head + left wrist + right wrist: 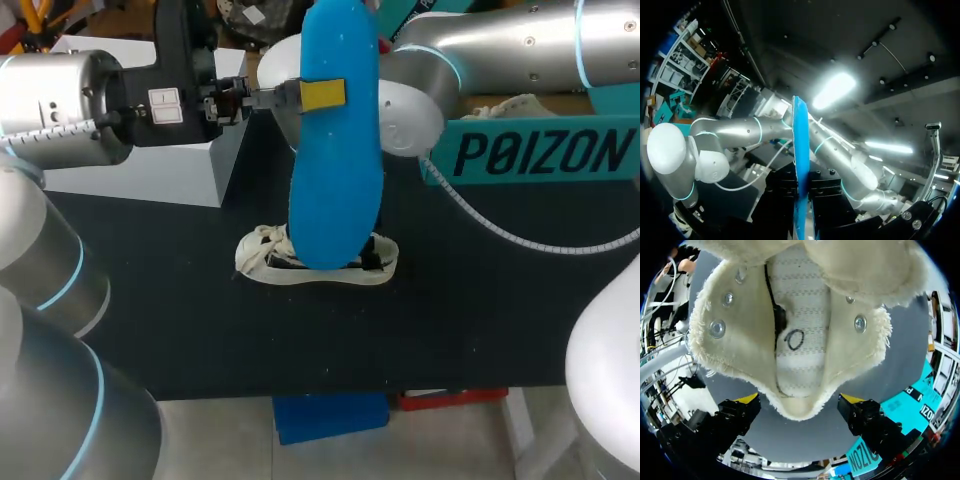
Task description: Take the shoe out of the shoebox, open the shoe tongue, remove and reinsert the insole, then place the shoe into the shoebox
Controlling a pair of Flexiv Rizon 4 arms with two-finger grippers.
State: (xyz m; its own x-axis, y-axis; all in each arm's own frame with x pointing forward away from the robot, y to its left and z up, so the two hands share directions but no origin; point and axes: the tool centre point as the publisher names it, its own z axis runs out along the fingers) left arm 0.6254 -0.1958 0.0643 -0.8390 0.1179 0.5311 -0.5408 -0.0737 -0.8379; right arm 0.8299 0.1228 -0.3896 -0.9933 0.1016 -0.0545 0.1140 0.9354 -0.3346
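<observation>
- Holding the blue foam insole (335, 190) upright, the left gripper (322, 94) is clamped across its upper part.
- Below the insole's lower end, the cream fleecy shoe (262, 254) lies on the black table (480, 310); I cannot tell whether they touch.
- Over the shoe, the right gripper (800, 402) is spread wide.
- The insole is out, and reinserting looks next: guide its lower end into the opening.
- Beyond sits the teal cardboard shoebox (540, 150).
</observation>
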